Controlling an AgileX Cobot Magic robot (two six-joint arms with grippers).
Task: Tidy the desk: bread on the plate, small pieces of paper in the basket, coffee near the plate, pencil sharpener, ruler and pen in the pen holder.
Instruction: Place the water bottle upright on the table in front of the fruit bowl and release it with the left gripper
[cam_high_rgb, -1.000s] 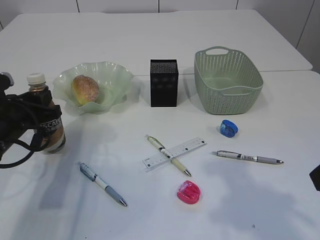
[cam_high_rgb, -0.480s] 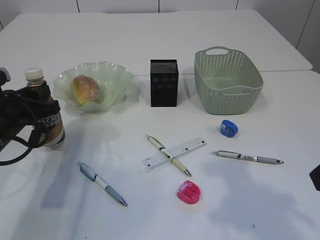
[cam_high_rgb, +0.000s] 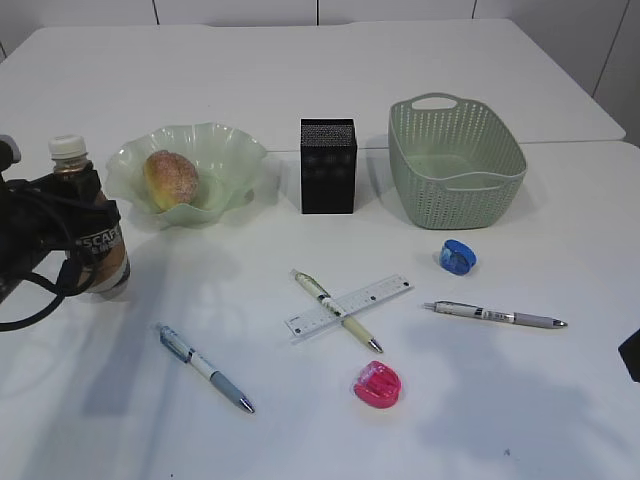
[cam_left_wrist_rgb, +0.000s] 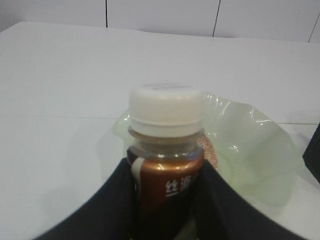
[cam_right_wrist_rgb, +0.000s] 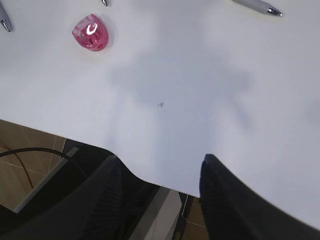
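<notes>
Bread (cam_high_rgb: 171, 178) sits on plate (cam_high_rgb: 232, 150). Left gripper (cam_left_wrist_rgb: 162, 200) clamps coffee (cam_high_rgb: 92, 230) near desk's (cam_high_rgb: 300, 60) left edge. Right gripper (cam_right_wrist_rgb: 159, 175) gapes empty. Stationery remains unsorted.

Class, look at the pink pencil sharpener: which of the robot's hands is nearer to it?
Right. The right hand hangs empty over the desk's near edge close to the pink sharpener; the left hand grips the coffee bottle far left.
</notes>
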